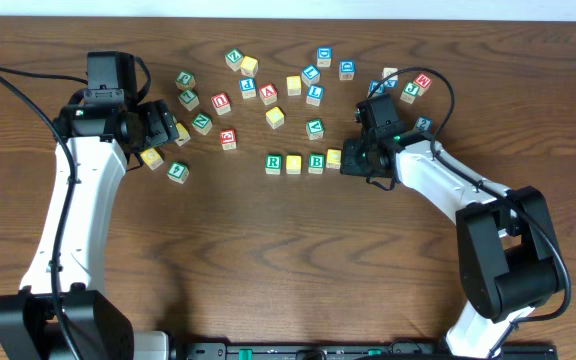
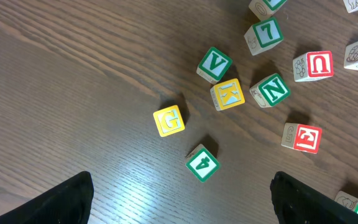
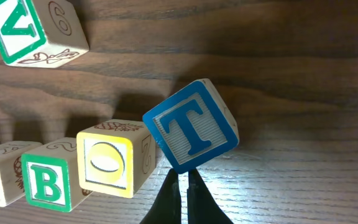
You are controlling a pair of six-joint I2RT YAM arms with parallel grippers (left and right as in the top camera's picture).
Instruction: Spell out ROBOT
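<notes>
Overhead: green R [image 1: 273,162], yellow O [image 1: 294,164], green B [image 1: 316,162], second yellow O [image 1: 334,158] rowed on worktop [image 1: 268,260], right fingers [image 1: 353,162] at row's end.
Left wrist: left fingers [image 2: 61,202] spread wide, empty.
Right wrist: pressed together, tips touching tilted blue T [image 3: 191,127], just beside second yellow O.

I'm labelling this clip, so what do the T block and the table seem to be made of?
T block: probably wood, going by its pale unpainted edge; the face has a blue border and letter on a ridged white ground. Table: dark brown with streaky grain and a soft sheen under the light; solid wood or laminate, I cannot tell.
</notes>
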